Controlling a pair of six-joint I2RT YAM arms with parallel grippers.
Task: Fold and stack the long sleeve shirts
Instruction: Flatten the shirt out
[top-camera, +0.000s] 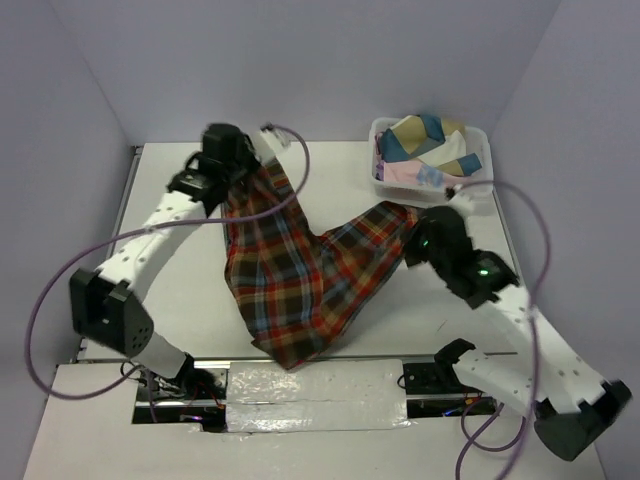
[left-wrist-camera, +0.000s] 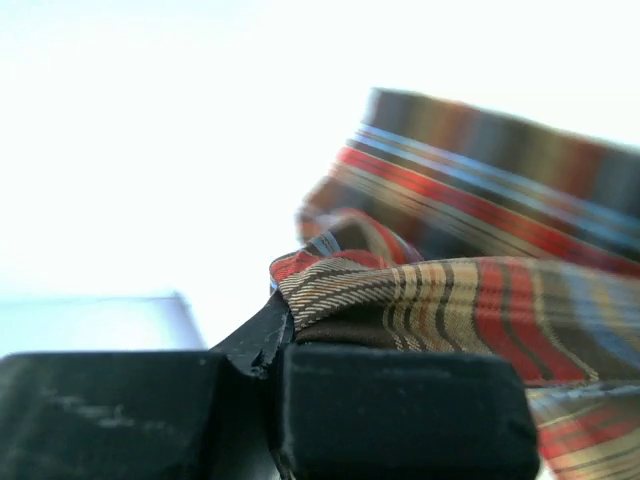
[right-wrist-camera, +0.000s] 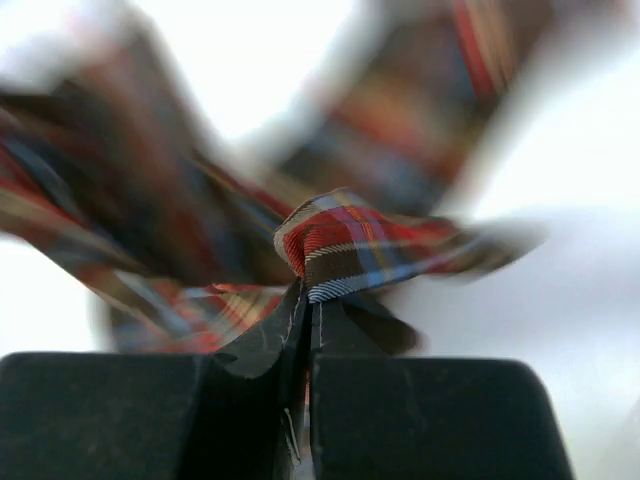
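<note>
Top view, shirt: the plaid flannel shirt hangs between both arms above the table, sagging in a V toward the near edge. I judge it is held at two edge points so it can be spread flat before folding.
Top view, left gripper: at the upper left of centre, clenched on the shirt's upper edge.
Top view, right gripper: clenched on the opposite end of the shirt.
Top view, obstacles: the white lattice basket holding folded cloths sits near the right gripper. A purple cable crosses the shirt's top and may snag.
Left wrist view: the jaws are closed and a plaid fold is pinched at the tips. The cloth trails right.
Right wrist view: the jaws are pressed together, nipping a small plaid bunch. The rest of the view is blurred.
</note>
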